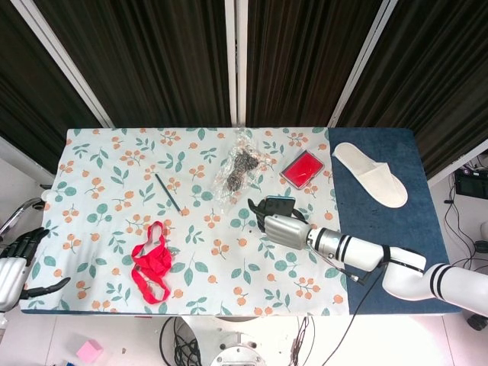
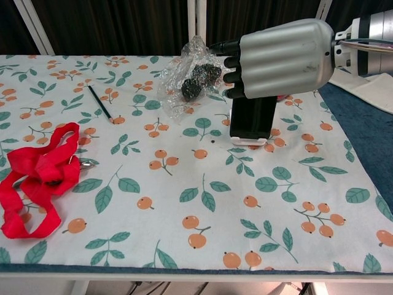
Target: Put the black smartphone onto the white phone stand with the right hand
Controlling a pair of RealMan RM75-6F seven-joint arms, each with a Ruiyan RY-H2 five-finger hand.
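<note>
The black smartphone (image 2: pixel 252 117) stands nearly upright on the white phone stand (image 2: pixel 249 141), right of the table's middle. Only the stand's base shows beneath it. My right hand (image 2: pixel 279 58) is over the phone's top edge and holds it there, dark fingers (image 2: pixel 226 61) pointing left. Where they touch the phone is hidden. From the head view, the phone (image 1: pixel 279 204) shows just beyond the right hand (image 1: pixel 284 227). My left hand (image 1: pixel 15 263) hangs off the table's front left corner, fingers apart and holding nothing.
A crumpled clear bag with dark contents (image 2: pixel 187 77) lies just left of the stand. A red flat box (image 1: pixel 302 168) lies behind it. A pencil (image 1: pixel 166 191) and a red strap (image 1: pixel 152 261) lie to the left. A white slipper (image 1: pixel 371 173) sits on the blue cloth (image 1: pixel 396 221).
</note>
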